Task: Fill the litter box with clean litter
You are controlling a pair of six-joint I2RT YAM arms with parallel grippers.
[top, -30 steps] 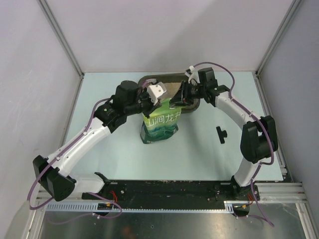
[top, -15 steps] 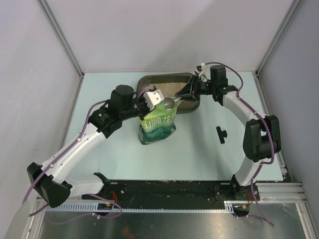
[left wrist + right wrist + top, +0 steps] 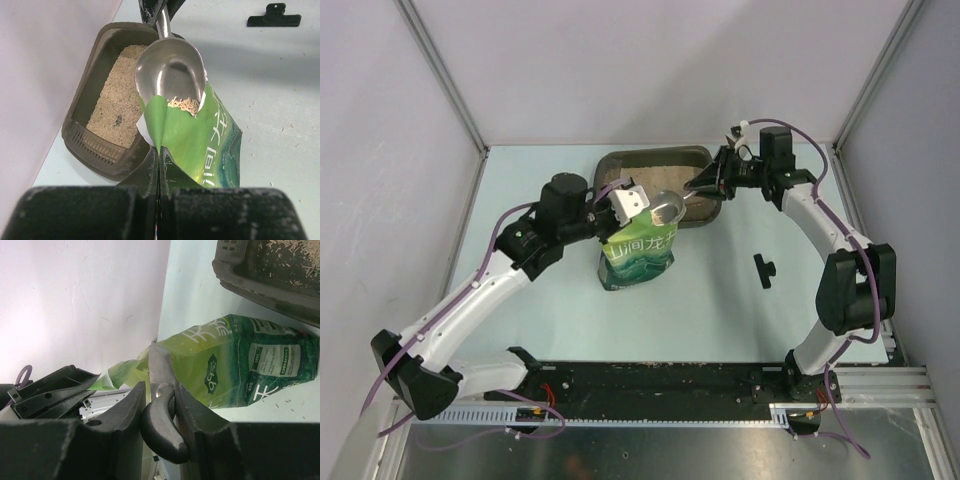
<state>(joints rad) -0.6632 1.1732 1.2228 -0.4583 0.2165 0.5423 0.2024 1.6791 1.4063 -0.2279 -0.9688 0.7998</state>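
Note:
The dark brown-grey litter box [image 3: 620, 160] stands at the back middle of the table and holds beige clean litter [image 3: 117, 97]. A green pouch [image 3: 638, 255] lies in front of it. My left gripper [image 3: 161, 155] is shut on the pouch's top edge and holds the mouth up. My right gripper [image 3: 708, 182] is shut on the metal handle [image 3: 162, 427] of a silver scoop [image 3: 170, 70]. The scoop's bowl sits at the pouch's mouth, nearly empty, with a few granules [image 3: 184, 104] at its tip.
A black clip [image 3: 764, 268] lies on the table to the right of the pouch; it also shows in the left wrist view [image 3: 274, 15]. Grey walls close in the left, back and right. Loose granules dot the table by the pouch.
My right arm has drawn back to the right and the scoop's bowl has stayed at the pouch's mouth. The left gripper still holds the pouch.

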